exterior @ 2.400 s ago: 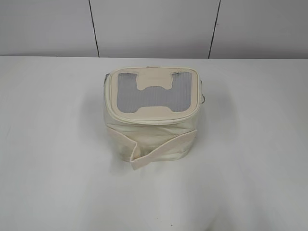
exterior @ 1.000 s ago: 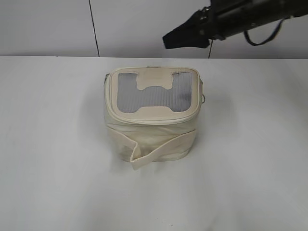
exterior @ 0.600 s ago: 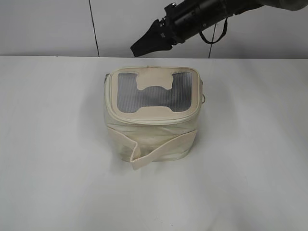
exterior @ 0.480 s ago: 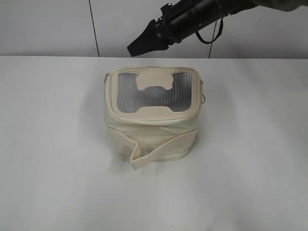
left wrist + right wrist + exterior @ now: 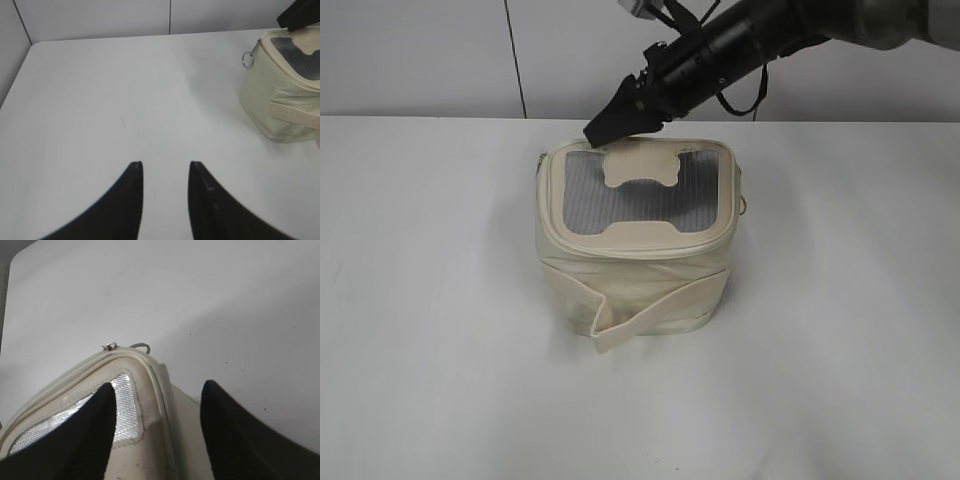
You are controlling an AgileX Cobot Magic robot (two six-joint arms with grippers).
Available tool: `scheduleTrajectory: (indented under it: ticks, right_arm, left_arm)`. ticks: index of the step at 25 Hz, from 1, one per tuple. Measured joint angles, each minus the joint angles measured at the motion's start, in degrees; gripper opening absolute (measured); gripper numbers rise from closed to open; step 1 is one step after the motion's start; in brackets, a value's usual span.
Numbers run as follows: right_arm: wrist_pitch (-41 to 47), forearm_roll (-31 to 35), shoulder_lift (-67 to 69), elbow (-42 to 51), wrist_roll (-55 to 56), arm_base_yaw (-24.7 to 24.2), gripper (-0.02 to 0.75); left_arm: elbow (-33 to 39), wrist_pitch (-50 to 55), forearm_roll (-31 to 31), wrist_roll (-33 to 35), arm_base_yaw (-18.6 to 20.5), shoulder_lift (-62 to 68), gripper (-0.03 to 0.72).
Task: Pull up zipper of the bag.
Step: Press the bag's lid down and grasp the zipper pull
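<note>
Over the bag's (image 5: pixel 636 235) rear corner, right gripper (image 5: pixel 610 125) lowered from above, fingers (image 5: pixel 75 440) spread, grasping nothing

White table (image 5: pixel 440 330), matte and even in tone, seen from the front at a downward slant; its far edge meets a pale panelled wall (image 5: pixel 420 55) divided by dark vertical seams. The bag (image 5: pixel 635 235) stands upright directly on the surface, near the centre and slightly toward the far edge, its grey ribbed top panel facing up and its cream strap lying across the near side. A soft shadow rings the bag's base. In the left wrist view, a faint thin mark (image 5: pixel 122 121) shows on the tabletop, well apart from the bag.
</note>
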Motion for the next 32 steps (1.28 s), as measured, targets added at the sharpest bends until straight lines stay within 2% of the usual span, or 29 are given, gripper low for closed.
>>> scheduleTrajectory:
  ticks: [6,8,12,16,19,22,25,29,31,32]
  right_arm:
    - [-0.71,0.23,2.17,-0.05,0.11,0.0,0.399]
    - [-0.57,0.47,2.24,-0.05,0.17,0.0,0.328]
    - [0.26,0.62,2.24,-0.05,0.22,0.06,0.069]
    - [0.42,0.54,2.3,-0.05,0.29,0.06,0.05]
    - [0.42,0.54,2.3,-0.05,0.29,0.06,0.05]
    - [0.42,0.54,2.3,-0.05,0.47,0.06,0.05]
    - [0.42,0.54,2.3,-0.05,0.47,0.06,0.049]
    - [0.59,0.6,2.3,-0.05,0.54,0.06,0.049]
    - [0.65,0.6,2.3,-0.05,0.54,0.06,0.049]
    - [0.72,0.6,2.3,-0.05,0.54,0.06,0.049]
  left_arm:
    - [0.0,0.0,0.0,0.0,0.0,0.0,0.237]
    - [0.0,0.0,0.0,0.0,0.0,0.0,0.237]
    - [0.0,0.0,0.0,0.0,0.0,0.0,0.237]
    - [-0.78,-2.09,-0.32,0.07,0.0,1.2,0.237]
    - [-1.89,-12.45,-2.4,4.26,0.0,7.87,0.249]
    - [-2.07,-24.23,-11.2,12.65,0.0,19.16,0.284]
    - [-2.18,-30.11,-27.0,27.45,0.0,34.41,0.306]
    - [-4.7,-31.27,-51.52,57.22,0.08,57.94,0.312]
    - [-8.72,-26.43,-62.42,70.54,0.73,67.77,0.312]
    - [-10.85,-22.63,-66.28,75.01,1.41,73.1,0.312]
